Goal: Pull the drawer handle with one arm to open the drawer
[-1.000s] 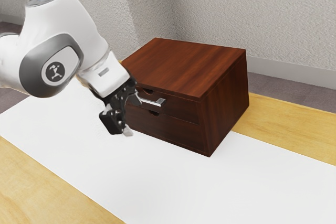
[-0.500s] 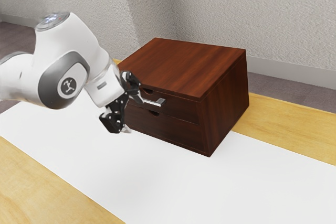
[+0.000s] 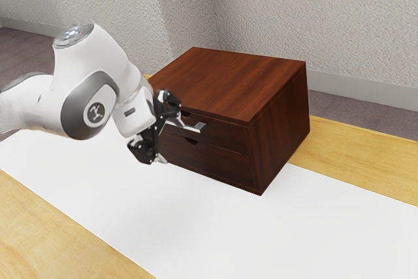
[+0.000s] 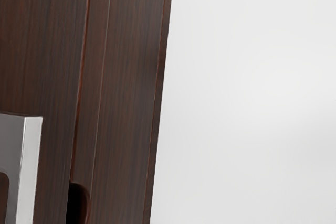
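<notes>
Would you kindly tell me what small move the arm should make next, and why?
Probably ease the open black two-finger gripper slightly toward the exterior view's right to straddle the silver bar handle of the dark wooden cabinet's upper drawer: it sits at the handle's end, and the drawer looks shut.

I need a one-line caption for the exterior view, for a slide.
Franka gripper, fingers open, beside the silver handle of a dark wooden drawer cabinet.

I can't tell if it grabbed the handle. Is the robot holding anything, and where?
Nothing is held. The fingers are open at the end of the silver handle on the top drawer, not clamped on it.
</notes>
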Tool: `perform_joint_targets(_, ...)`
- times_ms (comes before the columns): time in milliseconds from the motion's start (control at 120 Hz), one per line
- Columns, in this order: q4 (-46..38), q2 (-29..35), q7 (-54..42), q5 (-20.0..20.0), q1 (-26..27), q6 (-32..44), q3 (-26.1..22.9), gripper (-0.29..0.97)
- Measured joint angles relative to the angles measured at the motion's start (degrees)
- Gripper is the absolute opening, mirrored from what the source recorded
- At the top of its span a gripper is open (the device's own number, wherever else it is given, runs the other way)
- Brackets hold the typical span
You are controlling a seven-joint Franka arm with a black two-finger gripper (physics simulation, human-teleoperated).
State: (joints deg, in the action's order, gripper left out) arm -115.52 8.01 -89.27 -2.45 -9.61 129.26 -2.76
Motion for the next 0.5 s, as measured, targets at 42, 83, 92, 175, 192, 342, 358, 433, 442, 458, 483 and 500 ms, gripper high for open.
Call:
perform_joint_targets(42, -0.08, -0.25, -0.32, 0.02, 0.01, 0.15, 0.02, 0.68)
perform_joint_targets(83, -0.13, -0.37, -0.61, 0.04, 0.02, 0.27, 0.03, 0.68)
perform_joint_targets(92, -0.13, -0.39, -0.66, 0.04, 0.02, 0.29, 0.03, 0.68)
perform_joint_targets(175, -0.16, -0.46, -1.14, 0.06, 0.03, 0.48, 0.04, 0.68)
perform_joint_targets(192, -0.16, -0.46, -1.23, 0.06, 0.04, 0.54, 0.05, 0.68)
perform_joint_targets(342, -0.09, -0.96, -1.87, 0.07, -0.07, 2.6, 1.39, 0.68)
perform_joint_targets(358, -0.09, -1.04, -1.92, 0.07, -0.12, 2.91, 1.52, 0.68)
perform_joint_targets(433, -0.08, -1.29, -2.11, 0.07, -0.24, 4.15, 1.76, 0.68)
perform_joint_targets(442, -0.08, -1.31, -2.13, 0.06, -0.23, 4.29, 1.77, 0.68)
perform_joint_targets(458, -0.08, -1.34, -2.16, 0.05, -0.2, 4.54, 1.78, 0.68)
perform_joint_targets(483, -0.08, -1.46, -2.18, 0.04, -0.15, 4.89, 1.78, 0.68)
perform_joint_targets(500, -0.08, -1.55, -2.2, 0.03, -0.12, 5.11, 1.79, 0.68)
